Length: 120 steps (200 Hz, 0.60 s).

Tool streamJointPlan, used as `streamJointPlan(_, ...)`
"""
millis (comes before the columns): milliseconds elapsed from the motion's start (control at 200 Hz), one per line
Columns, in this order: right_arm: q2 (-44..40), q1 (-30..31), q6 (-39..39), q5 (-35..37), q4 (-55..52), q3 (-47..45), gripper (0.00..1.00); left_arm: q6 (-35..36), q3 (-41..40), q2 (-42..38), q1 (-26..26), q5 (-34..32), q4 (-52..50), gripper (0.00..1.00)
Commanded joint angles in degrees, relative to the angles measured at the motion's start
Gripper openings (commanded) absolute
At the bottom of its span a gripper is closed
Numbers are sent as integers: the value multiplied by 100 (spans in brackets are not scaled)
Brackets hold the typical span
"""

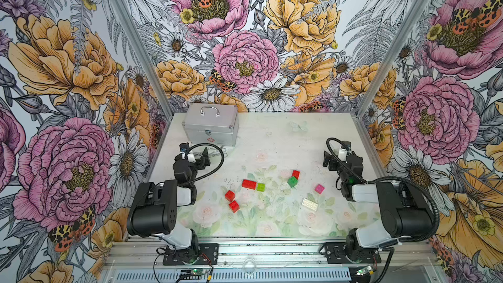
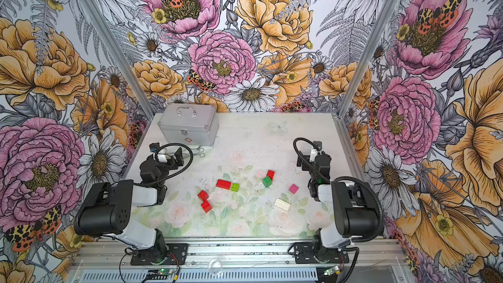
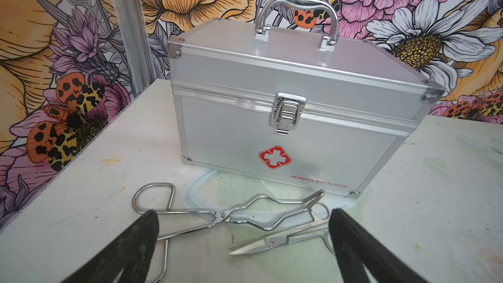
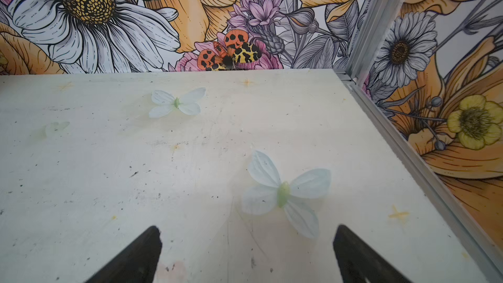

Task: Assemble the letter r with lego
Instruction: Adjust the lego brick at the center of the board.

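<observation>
Nothing assembled yet: lego bricks (image 1: 249, 184) are lying scattered mid-table, no r forming; left gripper (image 3: 243, 221) and right gripper (image 4: 247, 236) are hanging released, empty, apart from them

Bright, even, diffuse light from above; shadows faint and soft. Mild sheen on silver case (image 3: 272, 142) and scissors (image 3: 261, 243). In both top views, lego (image 1: 249, 183) crisp, wall posts (image 1: 136, 42) splayed outward by wide-angle perspective; wrist-view foregrounds slightly soft.
</observation>
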Motion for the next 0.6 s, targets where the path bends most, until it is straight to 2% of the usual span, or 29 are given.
streamJointPlan(0, 55, -4, -67, -12, 176, 119, 100, -22, 5, 58, -15, 159, 157, 99)
streamJointPlan(595, 68, -30, -44, -78, 170, 135, 100, 76, 86, 57, -24, 369, 15, 99)
